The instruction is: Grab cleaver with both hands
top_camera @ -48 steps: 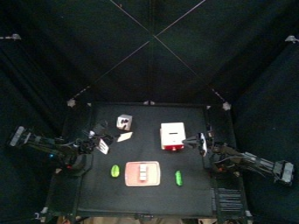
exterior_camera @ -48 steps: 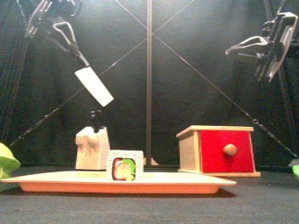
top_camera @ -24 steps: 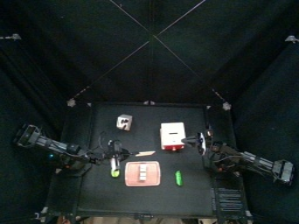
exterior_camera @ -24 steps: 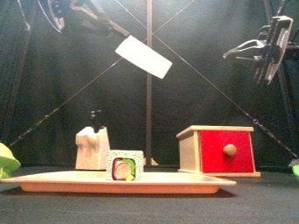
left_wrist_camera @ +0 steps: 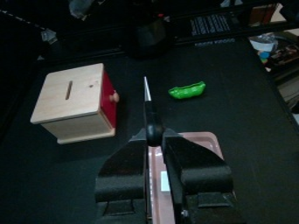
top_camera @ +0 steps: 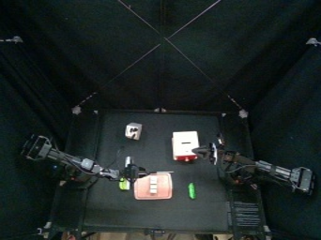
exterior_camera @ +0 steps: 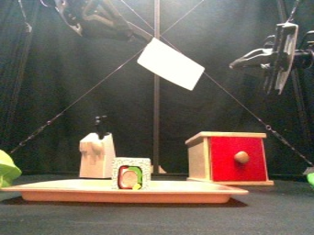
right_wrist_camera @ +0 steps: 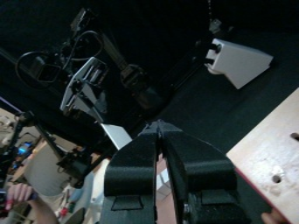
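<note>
Left fingers (left_wrist_camera: 156,149) pinch the cleaver (exterior_camera: 172,63) handle; right fingers (right_wrist_camera: 160,144) press together. I must spread them before gripping the blade's spine.

Left hand (left_wrist_camera: 156,140) hides the cleaver (exterior_camera: 171,63) handle.

Dim throughout, with black curtains swallowing most light. Seen from above, only a small lit patch around the table (top_camera: 157,159), everything beyond nearly black. At table height, strong glare on the cleaver (exterior_camera: 171,63) blade, glowing white beside the left gripper (exterior_camera: 105,13); bright red on the box (exterior_camera: 227,156) below the right gripper (exterior_camera: 263,62). From the left wrist, soft blur on the near black fingers (left_wrist_camera: 122,166), sharper beyond them. From the right wrist, blurred close fingers (right_wrist_camera: 128,171), pale glare on a white block (right_wrist_camera: 239,59) past them.
</note>
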`<act>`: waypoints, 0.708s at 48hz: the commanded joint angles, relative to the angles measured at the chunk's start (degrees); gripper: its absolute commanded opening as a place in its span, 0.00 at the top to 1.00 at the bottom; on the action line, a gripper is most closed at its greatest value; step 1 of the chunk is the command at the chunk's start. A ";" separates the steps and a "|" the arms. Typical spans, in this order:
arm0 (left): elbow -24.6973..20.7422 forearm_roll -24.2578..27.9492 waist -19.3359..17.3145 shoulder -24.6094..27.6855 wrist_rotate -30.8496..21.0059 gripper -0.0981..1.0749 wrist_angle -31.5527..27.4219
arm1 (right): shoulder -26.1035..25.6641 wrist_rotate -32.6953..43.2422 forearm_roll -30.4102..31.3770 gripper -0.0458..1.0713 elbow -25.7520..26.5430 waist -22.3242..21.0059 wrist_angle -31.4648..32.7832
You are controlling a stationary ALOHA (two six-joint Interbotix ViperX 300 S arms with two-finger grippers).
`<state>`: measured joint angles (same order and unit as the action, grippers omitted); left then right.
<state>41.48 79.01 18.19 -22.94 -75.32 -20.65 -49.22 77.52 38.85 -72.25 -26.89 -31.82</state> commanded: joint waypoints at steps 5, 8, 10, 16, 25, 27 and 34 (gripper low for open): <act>-0.62 0.62 0.53 -0.53 -0.18 0.57 0.09 | 0.88 -0.18 -5.45 0.54 1.67 10.63 -0.09; 0.00 0.35 0.79 -0.44 -0.79 0.57 0.09 | 1.32 -0.18 -7.21 0.54 2.72 14.15 0.79; 0.44 0.00 0.88 -0.35 -1.58 0.57 0.09 | 1.76 -0.26 -7.91 0.54 3.60 16.44 1.85; 0.88 0.00 0.97 -1.23 -5.89 0.57 -0.18 | 3.52 -0.88 -8.09 0.54 6.77 21.97 7.21; 2.37 4.39 0.97 -2.99 -10.02 0.57 -0.35 | 5.63 0.18 -10.20 0.54 13.45 24.35 14.50; 2.46 6.06 0.97 -3.34 -10.63 0.57 -0.53 | 5.80 0.44 -11.95 0.54 14.77 25.05 16.17; 3.25 13.10 1.05 -3.60 -14.24 0.57 -2.99 | 5.89 0.88 -16.88 0.54 17.05 27.33 23.12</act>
<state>45.09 88.33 19.07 -26.10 -88.07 -22.32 -43.42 78.31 24.08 -57.48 -0.79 -12.13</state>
